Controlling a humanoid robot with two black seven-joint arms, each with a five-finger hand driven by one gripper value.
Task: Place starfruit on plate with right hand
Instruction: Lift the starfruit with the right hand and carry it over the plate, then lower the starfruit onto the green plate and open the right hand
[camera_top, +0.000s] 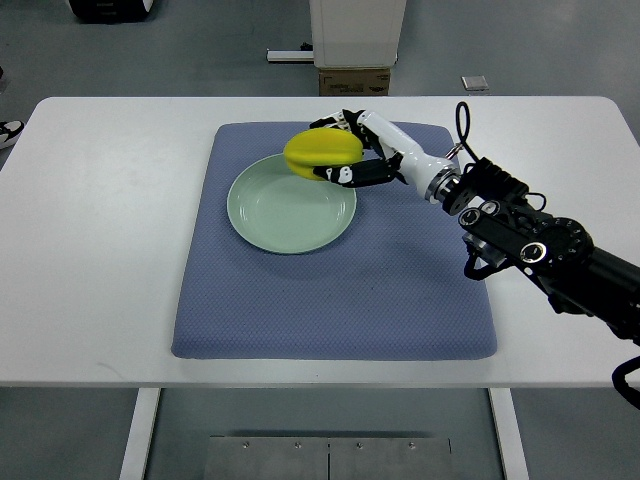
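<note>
Bright, even overhead light fills the frame. The white table (100, 250) is near overexposed, with soft glare at left. Shadows are faint and short beneath the plate (262, 222) rim. Focus is sharp throughout; edges curve slightly.

Starfruit (322, 151) hides plate (290, 212) upper rim, right hand (362, 152) palm; right arm cut at right edge.

Single top view: the camera looked steeply down from the robot's side, at moderate distance, framing most of the white counter (100, 250); floor showed toward 12 and 6 o'clock.
</note>
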